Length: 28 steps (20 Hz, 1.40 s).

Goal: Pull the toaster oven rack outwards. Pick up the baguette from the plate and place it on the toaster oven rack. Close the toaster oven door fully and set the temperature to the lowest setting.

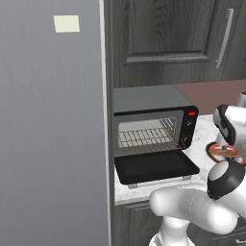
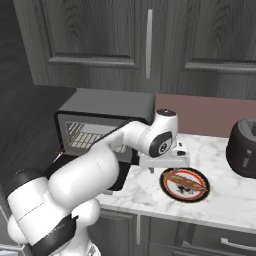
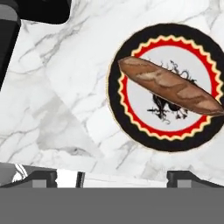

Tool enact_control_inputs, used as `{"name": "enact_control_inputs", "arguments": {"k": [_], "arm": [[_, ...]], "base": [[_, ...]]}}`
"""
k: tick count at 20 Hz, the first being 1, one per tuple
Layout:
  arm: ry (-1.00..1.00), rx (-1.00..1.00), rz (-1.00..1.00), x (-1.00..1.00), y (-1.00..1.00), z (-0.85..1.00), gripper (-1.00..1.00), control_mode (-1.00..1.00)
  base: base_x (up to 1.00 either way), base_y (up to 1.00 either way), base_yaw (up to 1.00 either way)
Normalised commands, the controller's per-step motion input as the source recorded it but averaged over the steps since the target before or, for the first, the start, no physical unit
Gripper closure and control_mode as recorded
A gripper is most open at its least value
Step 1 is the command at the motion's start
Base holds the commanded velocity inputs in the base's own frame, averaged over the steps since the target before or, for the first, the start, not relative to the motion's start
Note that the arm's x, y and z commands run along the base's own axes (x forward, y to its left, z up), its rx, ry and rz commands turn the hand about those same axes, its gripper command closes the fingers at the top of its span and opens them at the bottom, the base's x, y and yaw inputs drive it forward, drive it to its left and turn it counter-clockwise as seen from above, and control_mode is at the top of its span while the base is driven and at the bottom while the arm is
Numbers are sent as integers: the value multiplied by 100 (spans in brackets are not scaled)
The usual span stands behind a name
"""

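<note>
The toaster oven (image 1: 144,98) (image 2: 107,105) stands on the marble counter with its toaster oven door (image 1: 156,167) folded down flat. The toaster oven rack (image 1: 144,137) (image 2: 85,140) lies in the cavity behind it. To the right, the baguette (image 2: 185,181) (image 3: 170,87) (image 1: 224,152) rests slantwise across the plate (image 2: 171,192) (image 3: 117,120). My gripper (image 2: 166,168) (image 3: 113,177) hovers open well above the counter on the plate's near side, holding nothing. Both fingertips (image 3: 41,177) stand wide apart and touch neither the bread nor the plate.
A large dark rounded vessel (image 2: 245,147) sits at the counter's right end. A tall grey panel (image 1: 48,125) walls off the oven's left side. Dark cabinets (image 2: 150,40) hang above. Bare marble (image 3: 65,87) lies between the door and the plate.
</note>
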Motion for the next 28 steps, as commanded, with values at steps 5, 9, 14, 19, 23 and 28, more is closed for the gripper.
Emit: {"name": "enact_control_inputs", "arguments": {"k": [5,9,14,19,23,28], "arm": [[-9,0,32,5,-25,-1,-100,-100],[-8,0,24,2,-7,0,-100,-100],[0,0,21,34,0,-17,-100,-100],[0,0,17,34,0,-18,-100,-100],[0,0,11,23,0,-15,-100,-100],[4,0,7,13,-1,0,-100,-100]], "base": [[0,0,0],[0,0,0],[0,0,0],[0,0,0],[0,0,0],[0,0,0]]}}
